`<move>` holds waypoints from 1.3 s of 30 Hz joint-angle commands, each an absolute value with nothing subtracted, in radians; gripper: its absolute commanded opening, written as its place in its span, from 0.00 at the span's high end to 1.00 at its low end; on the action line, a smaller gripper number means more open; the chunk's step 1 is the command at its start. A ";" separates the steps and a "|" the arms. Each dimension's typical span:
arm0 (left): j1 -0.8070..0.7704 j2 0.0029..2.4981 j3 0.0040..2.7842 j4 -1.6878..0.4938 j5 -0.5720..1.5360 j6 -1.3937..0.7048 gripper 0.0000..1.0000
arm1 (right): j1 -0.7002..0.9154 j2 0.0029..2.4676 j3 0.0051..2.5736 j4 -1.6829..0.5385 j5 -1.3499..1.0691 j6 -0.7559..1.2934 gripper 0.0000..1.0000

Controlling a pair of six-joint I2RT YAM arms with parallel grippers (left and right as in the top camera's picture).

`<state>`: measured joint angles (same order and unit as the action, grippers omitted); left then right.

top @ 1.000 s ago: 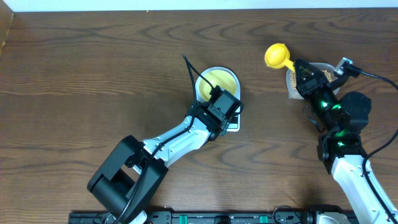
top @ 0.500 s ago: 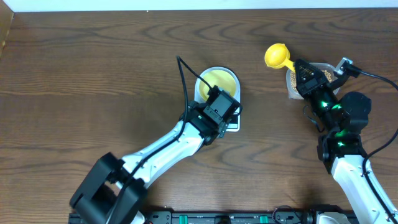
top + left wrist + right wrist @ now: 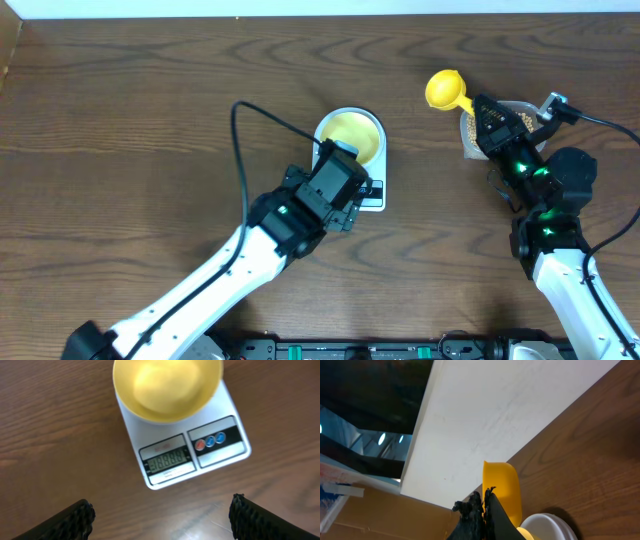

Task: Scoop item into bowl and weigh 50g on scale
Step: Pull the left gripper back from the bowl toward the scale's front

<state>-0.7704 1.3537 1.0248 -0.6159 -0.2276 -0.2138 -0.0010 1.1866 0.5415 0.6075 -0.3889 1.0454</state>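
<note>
The pale-yellow bowl [image 3: 352, 135] stands on the white scale [image 3: 373, 199] at mid-table. In the left wrist view the bowl [image 3: 167, 387] has no beans in it and the scale [image 3: 220, 457] shows its grey display and round buttons. My left gripper [image 3: 348, 183] hovers over the scale's display edge, and it shows open and empty in its wrist view [image 3: 160, 520]. My right gripper [image 3: 490, 118] is shut on the handle of the yellow scoop [image 3: 444, 89], seen also in the right wrist view [image 3: 502, 490]. Beans [image 3: 468, 130] lie in a clear container, partly hidden under that gripper.
The clear container [image 3: 520, 108] sits at the back right near the table's far edge. A white wall [image 3: 485, 420] runs along the back of the dark wooden table [image 3: 150, 120]. A black cable [image 3: 245, 105] loops above the left arm.
My left arm has risen higher above the table. The right arm and the scoop have not moved.
</note>
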 commanded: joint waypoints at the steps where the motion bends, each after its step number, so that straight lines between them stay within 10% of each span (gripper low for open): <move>1: -0.771 1.304 1.016 -0.644 -0.168 -0.227 0.12 | -0.006 1.189 0.556 0.610 -0.395 1.039 0.99; 39: -0.513 1.187 1.016 -0.722 0.176 0.078 0.12 | -0.006 1.189 0.556 0.610 -0.395 1.038 0.99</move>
